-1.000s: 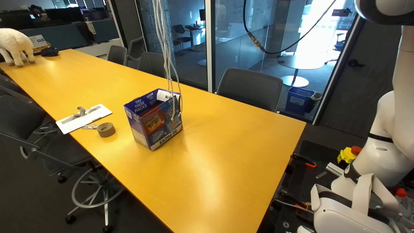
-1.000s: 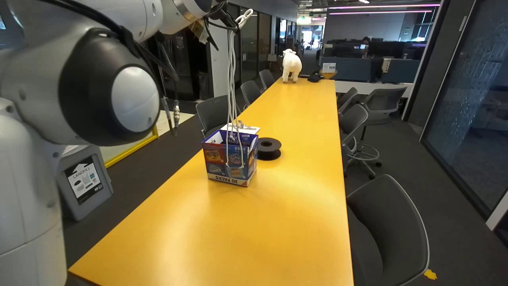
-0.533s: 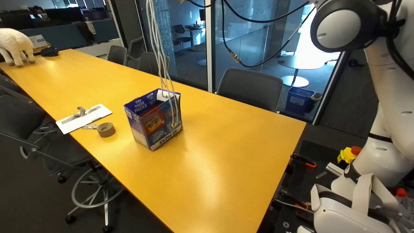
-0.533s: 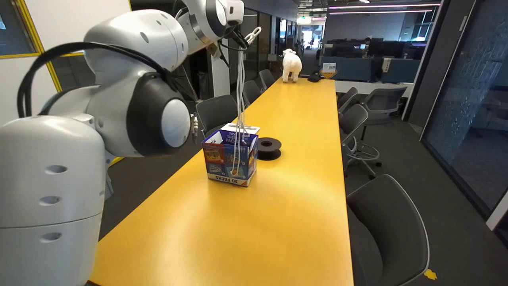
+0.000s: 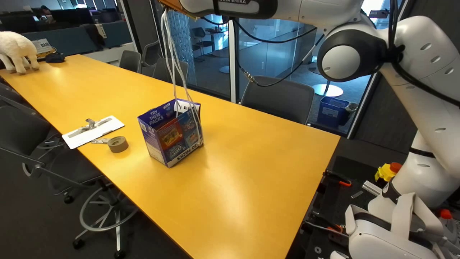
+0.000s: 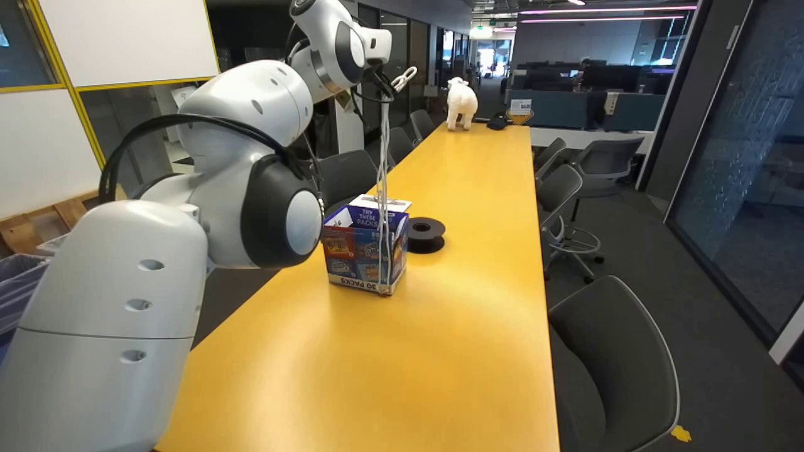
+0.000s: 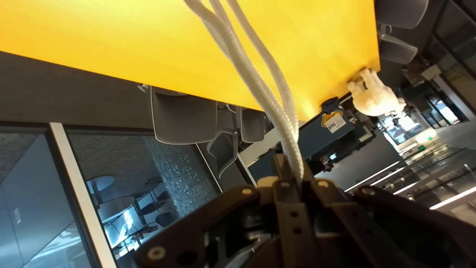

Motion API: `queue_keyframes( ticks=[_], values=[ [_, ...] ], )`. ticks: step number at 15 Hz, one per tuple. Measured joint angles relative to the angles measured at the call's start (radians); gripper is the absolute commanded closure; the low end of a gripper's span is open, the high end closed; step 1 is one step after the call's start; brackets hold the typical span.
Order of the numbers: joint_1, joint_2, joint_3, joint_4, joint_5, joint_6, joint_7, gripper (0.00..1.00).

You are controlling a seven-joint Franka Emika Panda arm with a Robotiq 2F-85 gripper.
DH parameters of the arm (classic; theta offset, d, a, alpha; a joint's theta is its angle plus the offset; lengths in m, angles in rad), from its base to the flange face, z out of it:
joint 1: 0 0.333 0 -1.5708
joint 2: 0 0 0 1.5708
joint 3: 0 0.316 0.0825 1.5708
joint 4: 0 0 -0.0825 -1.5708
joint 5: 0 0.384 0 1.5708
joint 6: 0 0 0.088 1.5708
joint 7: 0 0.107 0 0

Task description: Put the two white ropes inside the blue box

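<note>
The blue box (image 5: pixel 166 142) (image 6: pixel 342 251) stands upright on the table with its top open. High above it, in both exterior views, is my gripper (image 6: pixel 384 86) (image 7: pixel 293 165); its dark fingers are shut on the white ropes (image 7: pixel 256 82). Several strands of the white ropes (image 6: pixel 384 129) hang down from it, with a short loop sticking out beyond the fingers. Their lower ends lie outside, against the box's printed face, near its bottom corner. One strand drops over the open top; whether it reaches inside I cannot tell. The two ropes cannot be told apart. In the wrist view the box is out of sight.
Just past the box sits a black spool (image 6: pixel 427 235). A white clipboard (image 5: pixel 92 131) and a brown tape roll (image 5: pixel 118 144) lie near the table's edge. A plush sheep (image 6: pixel 461 103) stands at the far end. Chairs line both sides.
The arm has come down and reached farther out over the table, bringing the gripper lower. The hanging rope ends have slid down the box's face toward its corner.
</note>
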Motion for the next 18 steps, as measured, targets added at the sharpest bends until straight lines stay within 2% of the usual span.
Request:
queue_keyframes(
  ticks=[3,10,18],
  values=[
    [0.005,0.014,0.001,0.034,-0.001,-0.025,-0.001,0.99],
    [-0.005,0.024,0.089,0.037,0.095,-0.156,-0.109,0.99],
    [-0.050,0.093,0.162,0.039,0.183,-0.239,-0.231,0.99]
  ],
)
